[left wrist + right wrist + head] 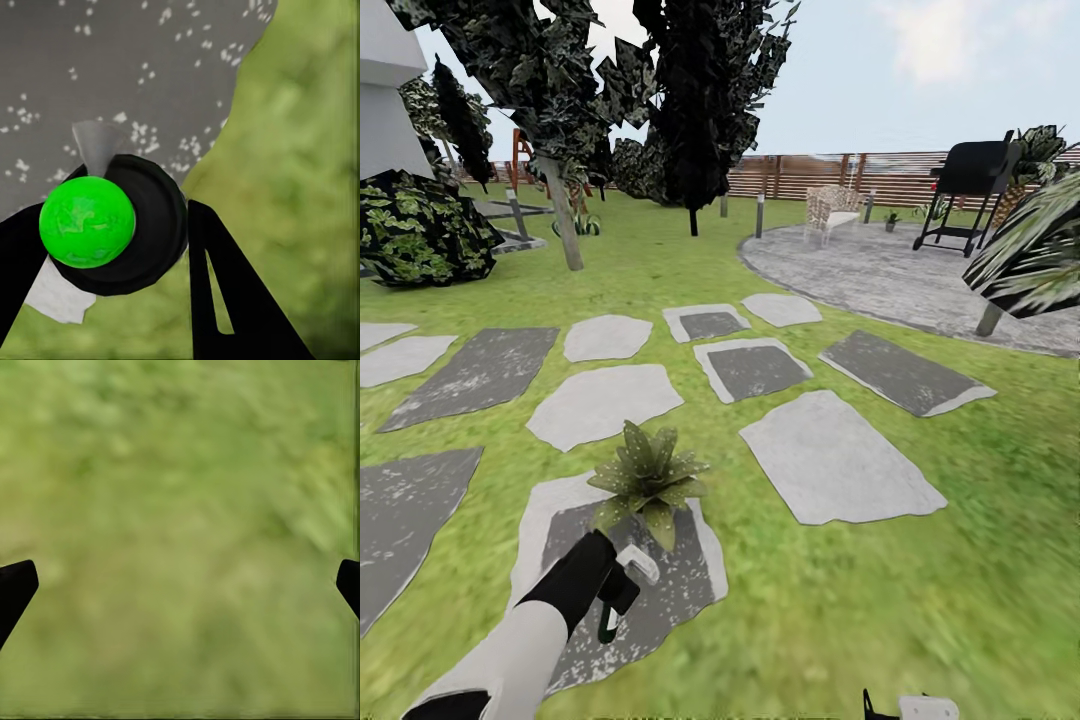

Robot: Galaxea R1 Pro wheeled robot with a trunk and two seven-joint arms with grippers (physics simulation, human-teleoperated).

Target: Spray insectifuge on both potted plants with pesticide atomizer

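holding the pesticide atomizer (pixel 622 583) gripped in my left claw (pixel 610 590), i've reached one potted plant (pixel 648 478) just ahead; spraying remains.

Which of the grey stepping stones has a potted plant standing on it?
The stepping stone nearest the robot, under the left gripper, which holds the pesticide atomizer. The potted plant stands at its far end; the other stones bear no plant.

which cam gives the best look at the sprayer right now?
Left wrist view: the sprayer shows large between the left fingers, black and green with a grey cone. In the head view the gripper mostly hides it. The right wrist view gives blurred grass.
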